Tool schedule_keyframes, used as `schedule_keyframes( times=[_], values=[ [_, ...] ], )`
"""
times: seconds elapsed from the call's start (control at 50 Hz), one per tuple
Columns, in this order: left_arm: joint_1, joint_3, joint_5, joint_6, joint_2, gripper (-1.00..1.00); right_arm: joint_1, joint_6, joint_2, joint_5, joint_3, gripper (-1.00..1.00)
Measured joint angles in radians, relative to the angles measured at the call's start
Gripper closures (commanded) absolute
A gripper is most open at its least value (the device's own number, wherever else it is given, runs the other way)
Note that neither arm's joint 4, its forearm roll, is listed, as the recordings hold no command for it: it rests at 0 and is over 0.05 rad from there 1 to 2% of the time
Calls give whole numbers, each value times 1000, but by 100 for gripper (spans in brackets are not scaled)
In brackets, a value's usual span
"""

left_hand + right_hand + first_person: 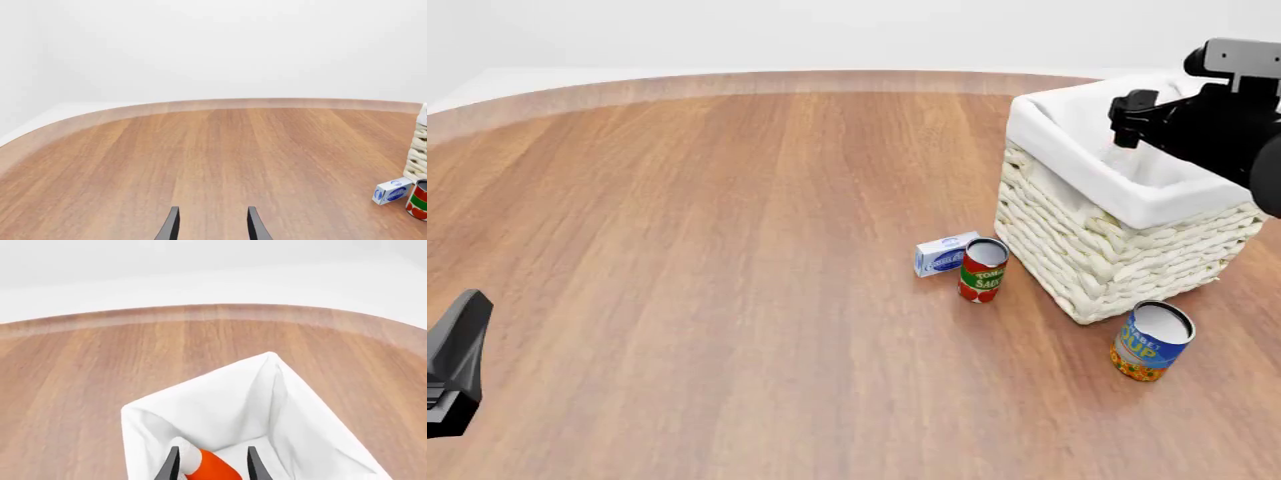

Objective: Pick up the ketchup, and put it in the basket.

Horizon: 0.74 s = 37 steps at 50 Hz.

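The ketchup, red-orange with a white cap, lies tilted inside the basket on its white liner. It sits between the fingers of my right gripper, with a sliver of liner showing beside one finger. That gripper is open and hovers over the basket's far right part. In the front view the ketchup is only a faint red spot behind the liner. My left gripper is open and holds nothing, low over bare wood at the near left. The basket's woven edge shows in the left wrist view.
A red-and-green tomato sauce can and a small blue-and-white box stand just left of the basket; both also show as the can and box. A blue-and-yellow can stands at the basket's front corner. The table's curved far edge runs behind.
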Motion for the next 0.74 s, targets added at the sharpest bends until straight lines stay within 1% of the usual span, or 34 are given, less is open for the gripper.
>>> schedule_keyframes(
  times=[0.22,0.48,0.74],
  values=[
    [0,0,0,0,0,-100,14,-7,-91,-15,56,-100],
    [0,0,0,0,0,-100,35,-14,-246,-21,155,-100],
    [0,0,0,0,0,-100,72,4,-434,-3,262,-100]
  ],
)
